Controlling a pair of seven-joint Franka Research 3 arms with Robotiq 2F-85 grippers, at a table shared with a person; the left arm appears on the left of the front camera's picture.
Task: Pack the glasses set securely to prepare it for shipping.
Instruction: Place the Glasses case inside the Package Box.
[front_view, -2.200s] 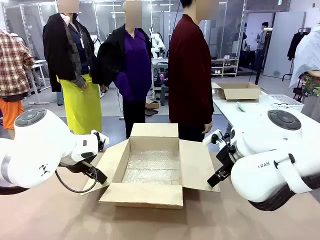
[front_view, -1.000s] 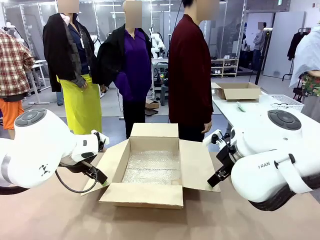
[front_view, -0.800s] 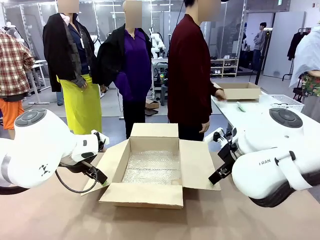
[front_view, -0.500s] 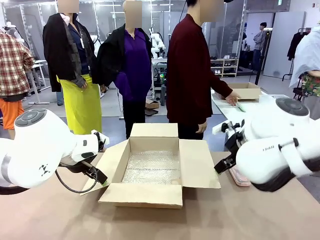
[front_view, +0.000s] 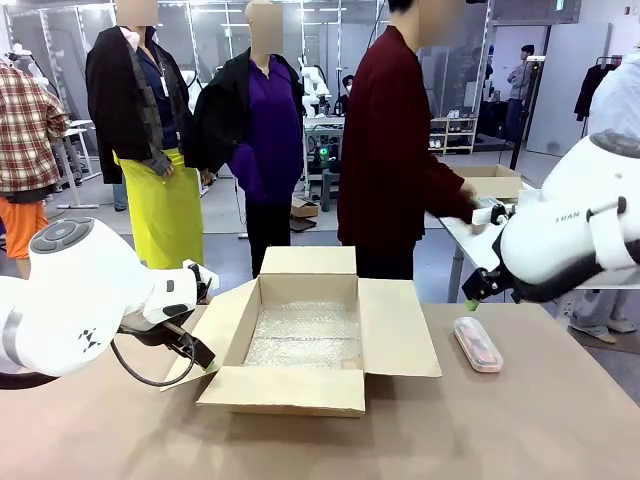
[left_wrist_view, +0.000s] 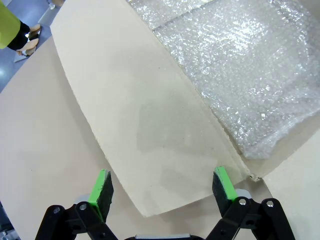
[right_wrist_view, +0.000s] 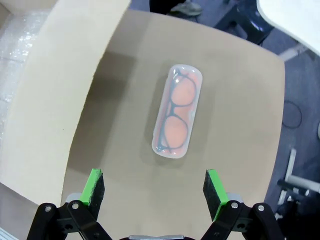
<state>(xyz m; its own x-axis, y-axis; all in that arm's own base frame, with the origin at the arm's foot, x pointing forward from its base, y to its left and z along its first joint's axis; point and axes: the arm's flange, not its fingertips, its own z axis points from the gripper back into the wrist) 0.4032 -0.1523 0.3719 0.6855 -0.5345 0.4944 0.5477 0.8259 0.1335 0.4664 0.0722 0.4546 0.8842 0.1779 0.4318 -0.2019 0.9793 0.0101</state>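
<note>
Right gripper (right_wrist_view: 155, 186) open above pink case (right_wrist_view: 177, 111).
Case lies just ahead of its spread jaws, untouched; left gripper (left_wrist_view: 162, 186) open over box flap (left_wrist_view: 150, 125).

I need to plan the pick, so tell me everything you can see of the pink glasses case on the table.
The pink glasses case is a small oblong with rounded corners, pale and translucent, plastic by its look; dark-rimmed glasses show through it. It lies flat on the brown table, beside the cardboard box's right flap but apart from it. Only the table touches it. The right gripper hangs open above, clear of it.
</note>
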